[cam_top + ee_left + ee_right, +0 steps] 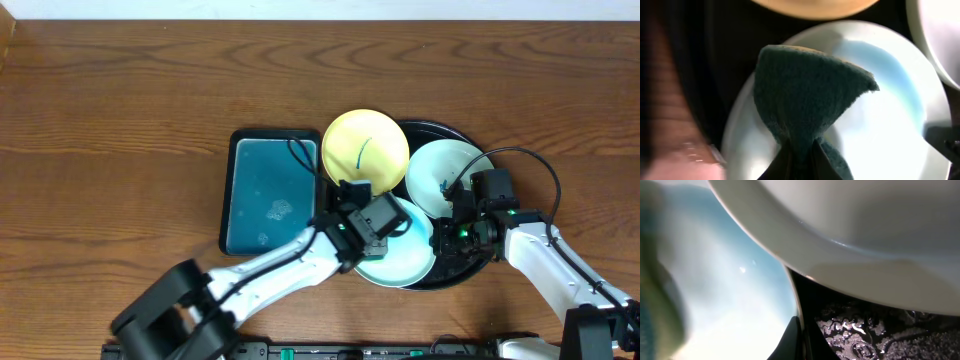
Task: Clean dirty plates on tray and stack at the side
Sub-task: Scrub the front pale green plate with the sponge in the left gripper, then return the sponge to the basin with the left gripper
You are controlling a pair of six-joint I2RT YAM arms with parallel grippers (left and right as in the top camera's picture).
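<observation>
Three dirty plates lie on the black tray (437, 130): a pale yellow one (365, 150) with a teal streak at the back, a mint-white one (445, 175) to the right, and a mint one (405, 262) at the front. My left gripper (372, 225) hangs over the front plate (890, 115), shut on a dark teal sponge (810, 95) whose pad rests on the plate. My right gripper (452, 235) is shut on that plate's right rim (796, 300). The tray's floor (880, 335) is wet.
A rectangular teal sponge dish (270, 195) holding water sits just left of the tray, touching the yellow plate's side. The right arm's black cable (530, 165) loops over the tray's right rim. Bare wooden table (120, 130) surrounds it all.
</observation>
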